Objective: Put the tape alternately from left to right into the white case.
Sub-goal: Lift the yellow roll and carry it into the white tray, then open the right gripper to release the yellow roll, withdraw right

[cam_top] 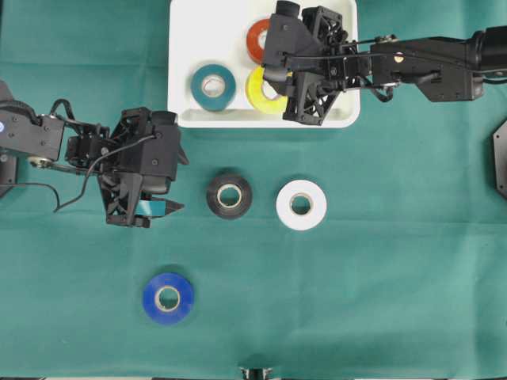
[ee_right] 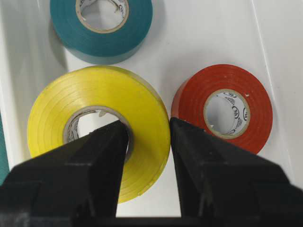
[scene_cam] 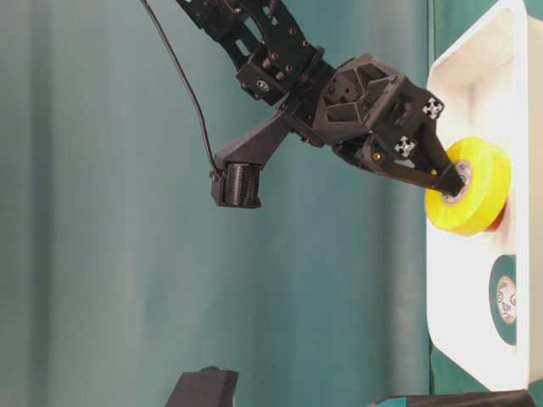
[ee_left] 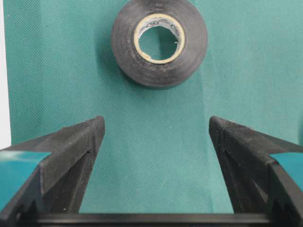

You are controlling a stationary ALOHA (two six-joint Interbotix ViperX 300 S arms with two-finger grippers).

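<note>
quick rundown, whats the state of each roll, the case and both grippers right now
yellow roll: pinched through its wall by the right gripper, over the white case
red-orange roll: flat in the case
teal roll: flat in the case
black roll: flat on the cloth, outside the case
white roll: flat on the cloth
blue roll: flat on the cloth
left gripper: fingers open, empty, facing the black roll
</note>
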